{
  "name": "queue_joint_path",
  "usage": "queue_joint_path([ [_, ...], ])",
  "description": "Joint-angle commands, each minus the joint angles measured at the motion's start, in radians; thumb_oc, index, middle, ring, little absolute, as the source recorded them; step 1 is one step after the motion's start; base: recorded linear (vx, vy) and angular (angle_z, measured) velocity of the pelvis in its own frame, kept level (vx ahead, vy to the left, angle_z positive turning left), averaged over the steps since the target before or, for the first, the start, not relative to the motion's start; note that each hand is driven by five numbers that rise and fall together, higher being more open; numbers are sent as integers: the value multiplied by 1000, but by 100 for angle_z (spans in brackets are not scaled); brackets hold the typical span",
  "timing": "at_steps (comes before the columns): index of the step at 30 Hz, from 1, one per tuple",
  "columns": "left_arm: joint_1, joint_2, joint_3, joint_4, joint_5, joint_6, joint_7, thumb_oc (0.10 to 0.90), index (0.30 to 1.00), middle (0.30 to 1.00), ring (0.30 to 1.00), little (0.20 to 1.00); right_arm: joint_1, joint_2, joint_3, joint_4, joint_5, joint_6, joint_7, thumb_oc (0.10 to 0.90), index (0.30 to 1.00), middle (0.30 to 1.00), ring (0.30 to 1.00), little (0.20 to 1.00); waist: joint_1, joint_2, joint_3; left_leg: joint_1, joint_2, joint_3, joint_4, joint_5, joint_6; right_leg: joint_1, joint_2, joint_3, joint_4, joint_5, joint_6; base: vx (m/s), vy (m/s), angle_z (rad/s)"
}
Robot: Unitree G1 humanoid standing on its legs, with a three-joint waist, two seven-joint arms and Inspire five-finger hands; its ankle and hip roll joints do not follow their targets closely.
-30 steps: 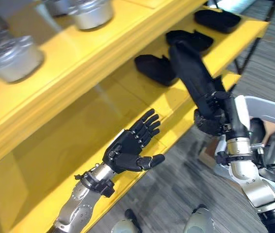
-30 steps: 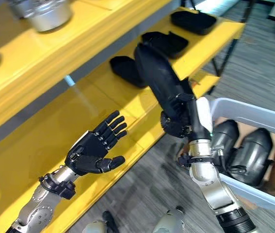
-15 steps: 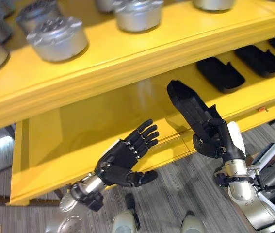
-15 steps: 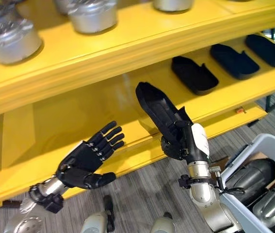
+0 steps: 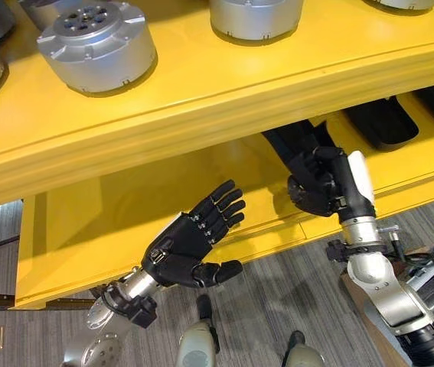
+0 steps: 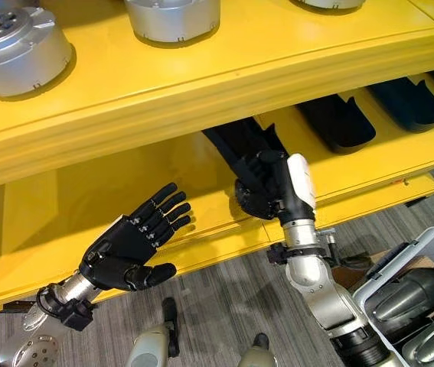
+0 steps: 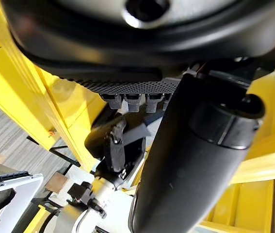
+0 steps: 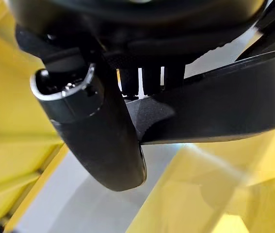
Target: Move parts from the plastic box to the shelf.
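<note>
While the right hand (image 6: 266, 187) grips the black part (image 6: 236, 141), its far end under the upper board of the yellow shelf (image 5: 201, 92), lower it flat beside the 3 parts already there; left hand (image 5: 190, 248) hovers spread, idle.

1. Round metal parts (image 5: 94, 44) sit on the upper shelf (image 5: 201, 92).
2. Tray parts (image 6: 337, 121) lie to the right on the lower shelf (image 6: 48, 222).
3. The plastic box (image 6: 419, 313), with parts in it, stands near right on the floor.
</note>
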Motion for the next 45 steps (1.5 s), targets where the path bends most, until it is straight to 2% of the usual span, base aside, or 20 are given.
queue_joint_path([
  [1,-88,-34,-2,-87,-69,-62,-17,900,1000,1000,1000,1000,-255,5,-35,-32,-30,0,-16,400,300,300,300,300,35,17,-21,89,110,-37,12,-90,-45,-72,10,-60,111,-32,-108,-3,14,6],
  [5,-95,-36,-11,-83,-77,-55,-7,900,1000,1000,1000,1000,-339,19,-17,40,-36,57,6,400,300,300,300,300,48,23,-15,86,103,-49,13,-88,-44,-76,4,-64,123,-33,-110,-5,13,8],
  [7,-99,-37,-16,-79,-88,-58,13,900,1000,1000,1000,1000,-389,42,-1,98,71,110,29,400,300,300,300,300,62,28,-9,83,95,-59,10,-88,-43,-77,1,-70,127,-33,-111,-16,11,9],
  [9,-101,-44,-16,-72,-94,-66,28,900,1000,1000,1000,1000,-401,67,6,130,116,125,23,400,300,300,300,300,69,30,-3,79,88,-65,14,-91,-40,-81,0,-76,139,-35,-111,-54,-34,5],
  [14,-109,-65,-29,-56,-63,-27,12,900,1000,1000,1000,1000,-413,160,2,235,160,107,31,400,300,300,300,300,90,36,14,64,73,-99,49,-106,-30,-97,6,-88,217,-70,-128,-42,-107,18],
  [16,-104,-71,-38,-51,-39,-4,11,900,1000,1000,1000,1000,-430,187,9,278,176,108,21,400,300,300,300,300,103,37,12,64,74,-112,37,-90,-35,-98,15,-90,232,-83,-135,-1,-159,17],
  [20,-78,-90,-38,-46,-63,-1,67,900,1000,1000,1000,1000,-428,201,-4,319,233,124,-1,400,300,300,300,300,127,50,1,58,103,-129,24,-51,-52,-99,31,-114,294,-122,-160,41,-150,16],
  [22,-50,-94,-23,-48,-57,8,71,900,1000,1000,1000,1000,-424,211,-22,337,256,154,-13,400,300,300,300,300,137,56,-8,60,128,-108,10,-24,-64,-88,33,-148,314,-140,-174,60,-162,38],
  [23,-36,-98,-14,-45,-69,24,53,900,1000,1000,1000,1000,-419,219,-35,352,254,178,-26,400,300,300,300,300,141,58,-11,66,147,-60,0,-7,-74,-70,28,-182,319,-149,-181,26,-138,33],
  [24,-32,-99,-22,-33,-70,30,-9,900,1000,1000,1000,1000,-423,221,-44,368,241,205,-43,400,300,300,300,300,133,64,-16,75,169,13,-5,12,-79,-54,27,-223,312,-148,-187,-11,-131,40],
  [25,-36,-100,-32,-26,-41,24,-62,900,1000,1000,1000,1000,-429,222,-46,374,256,224,-46,400,300,300,300,300,126,66,-17,81,183,59,-2,24,-83,-48,24,-246,311,-148,-189,-61,-41,96],
  [26,-44,-96,-52,-23,-2,13,-113,900,1000,1000,1000,1000,-447,224,-40,397,325,237,-39,400,300,300,300,300,121,58,-16,82,201,73,31,27,-101,-52,6,-254,344,-174,-186,-134,17,152],
  [28,-46,-92,-63,-26,-24,2,-101,900,1000,1000,1000,1000,-467,220,-32,439,350,213,-34,400,300,300,300,300,130,57,-10,63,216,35,69,38,-87,-77,4,-251,366,-163,-202,-111,35,118],
  [30,-55,-91,-71,-17,-38,-25,-69,900,1000,1000,1000,1000,-504,217,4,492,430,185,-26,400,300,300,300,300,134,37,-11,73,213,-45,111,18,-76,-124,-13,-199,386,-147,-189,-77,126,7],
  [32,-77,-99,-73,-7,-24,-10,-61,900,1000,1000,1000,1000,-512,219,15,495,436,178,-32,400,300,300,300,300,124,33,-18,84,215,-39,88,14,-81,-148,-32,-182,389,-142,-172,-50,197,-51],
  [34,-97,-104,-96,5,-18,-10,-45,900,1000,1000,1000,1000,-515,220,7,497,489,187,-16,400,300,300,300,300,104,36,-21,97,211,-9,69,-26,-89,-149,-48,-166,390,-151,-156,30,227,-52],
  [35,-120,-101,-114,5,-30,-7,-33,900,1000,1000,1000,1000,-531,227,-8,527,549,184,15,400,300,300,300,300,100,53,-15,89,213,7,65,-31,-82,-153,-54,-170,384,-131,-160,0,205,8],
  [37,-146,-91,-132,10,24,-17,-28,900,1000,1000,1000,1000,-562,247,-24,584,618,185,59,400,300,300,300,300,100,66,-7,88,201,8,70,-49,-81,-148,-68,-166,384,-124,-151,-26,214,-3],
  [40,-153,-83,-160,17,-17,-26,16,900,1000,1000,1000,1000,-588,240,-34,636,618,180,72,400,300,300,300,300,104,78,3,87,171,-8,81,-68,-75,-136,-85,-166,375,-109,-140,34,198,-5],
  [45,-133,-79,-165,10,-22,-45,34,900,1000,1000,1000,1000,-593,233,-62,650,612,192,29,400,300,300,300,300,101,83,10,105,161,10,74,-77,-72,-131,-105,-165,361,-95,-129,30,105,0],
])
